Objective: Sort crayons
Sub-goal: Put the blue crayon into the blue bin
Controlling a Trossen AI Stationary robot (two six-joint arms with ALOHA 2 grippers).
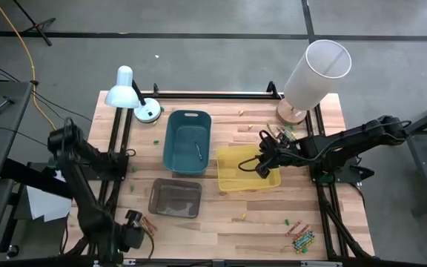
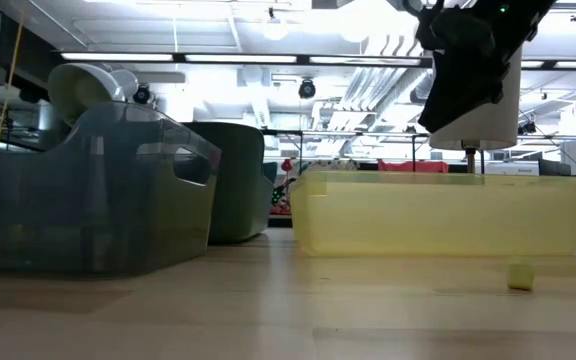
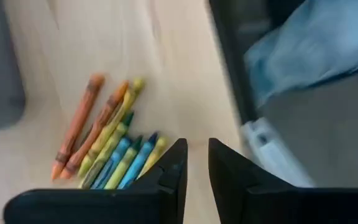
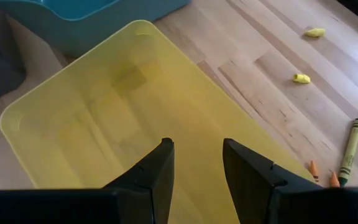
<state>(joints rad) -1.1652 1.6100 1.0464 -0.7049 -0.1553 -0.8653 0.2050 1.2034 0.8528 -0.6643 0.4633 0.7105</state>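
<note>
1. The right gripper (image 4: 194,165) hangs over the yellow bin (image 1: 236,165), fingers apart, holding nothing.
2. The left gripper (image 3: 196,165) sits at the bench's front left corner, fingers a little apart and empty, next to a crayon bunch (image 3: 104,146).
3. Only the high view shows more crayons (image 1: 301,236) near the front right corner.
4. The blue bin (image 1: 186,141) holds one thin stick, maybe a crayon.

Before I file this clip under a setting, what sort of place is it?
Probably a robotics lab or workshop: a framed wooden table on bare concrete, strip lights overhead, and workbench clutter in the room beyond the bins.
</note>
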